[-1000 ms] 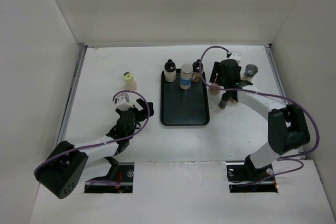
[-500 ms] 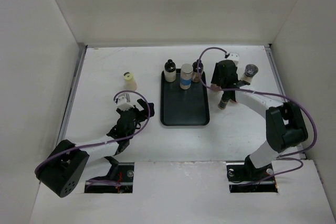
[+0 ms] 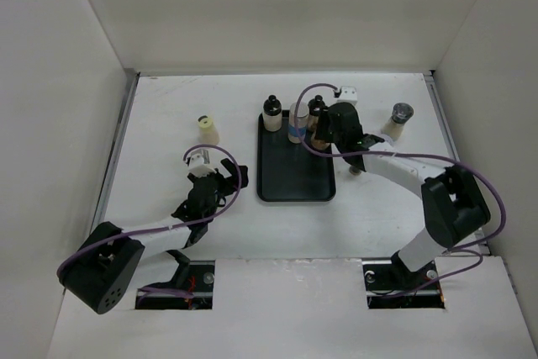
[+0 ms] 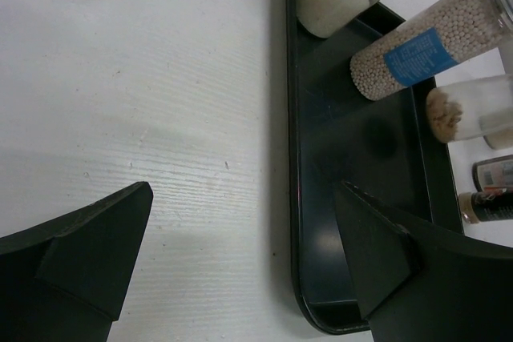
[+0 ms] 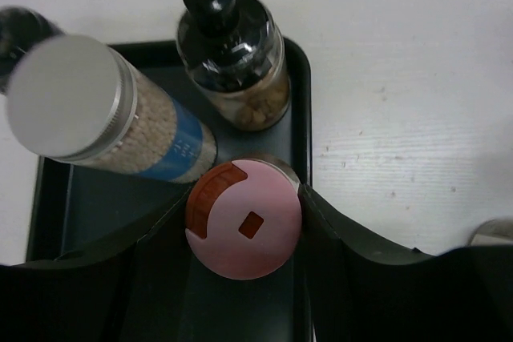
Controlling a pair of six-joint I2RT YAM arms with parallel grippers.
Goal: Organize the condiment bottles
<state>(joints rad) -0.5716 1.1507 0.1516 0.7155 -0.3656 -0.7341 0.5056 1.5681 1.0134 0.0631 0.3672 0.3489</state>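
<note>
White surface (image 3: 168, 107) boxed in by plain white walls, seen from above. Nearest, the left hand (image 3: 220, 178) hovers just beside the left edge of a black tray (image 3: 294, 178), fingers spread wide and holding nothing. Farther on, the right hand (image 5: 244, 234) reaches over the tray's far right corner, its fingers pressed against both sides of a pink-cap bottle (image 5: 243, 226) — a firm grasp. Whether that bottle's base touches the tray cannot be told. Just beyond it, along the tray's far end, a blue-label bottle (image 3: 298, 124), a dark bottle (image 3: 317, 109) and a black-cap bottle (image 3: 271, 113) stand upright. Off the tray, a yellow-cap bottle (image 3: 206, 129) stands to the left and a grey-cap bottle (image 3: 400, 118) to the right. The step in hand appears to be setting the pink-cap bottle into the row. Next would likely call for lowering it straight down without nudging its close neighbours, then letting go — the loose bottles are yet to be collected.
</note>
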